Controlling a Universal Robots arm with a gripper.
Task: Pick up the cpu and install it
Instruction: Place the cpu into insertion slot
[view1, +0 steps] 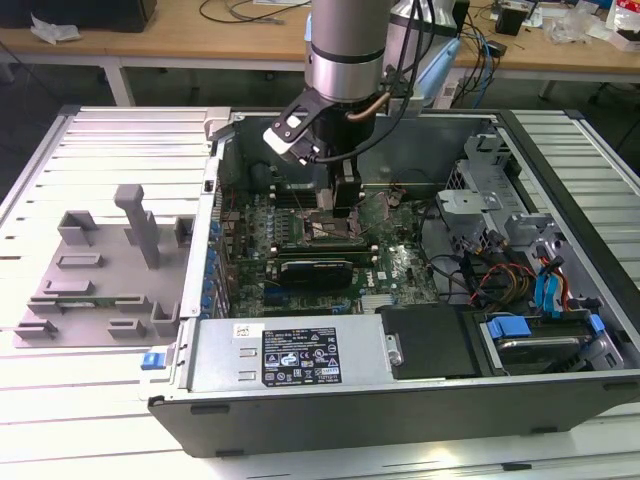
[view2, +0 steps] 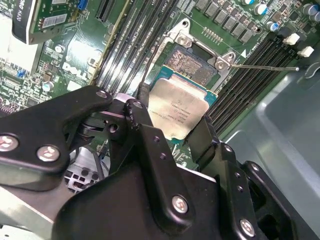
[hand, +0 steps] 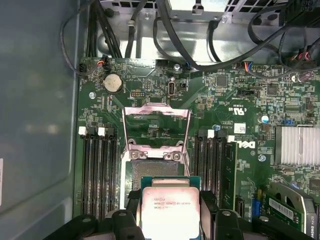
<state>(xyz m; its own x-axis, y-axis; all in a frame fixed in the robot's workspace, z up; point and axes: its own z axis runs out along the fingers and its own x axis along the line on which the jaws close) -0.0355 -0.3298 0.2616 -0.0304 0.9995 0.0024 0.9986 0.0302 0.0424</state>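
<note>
My gripper (hand: 169, 202) is shut on the cpu (hand: 169, 209), a flat square chip with a silvery top, pinched by its two opposite edges between black fingers (hand: 131, 201). In the second wrist view the cpu (view2: 179, 110) hangs just over the open socket (view2: 190, 65) of the green board, partly covering it. The socket's metal frame (hand: 156, 125) is flipped up and its pin field (hand: 152, 169) lies bare. In the exterior view the gripper (view1: 335, 208) is lowered inside the computer case, over the middle of the board (view1: 395, 262).
Memory slots (hand: 100, 170) flank the socket on both sides. A thin lever wire (view2: 265, 66) sticks out beside it. A dark expansion card (view1: 315, 270), cables (view1: 490, 275) and drive bays (view1: 530, 335) crowd the case. A grey holder block (view1: 90, 270) stands outside on the exterior view's left.
</note>
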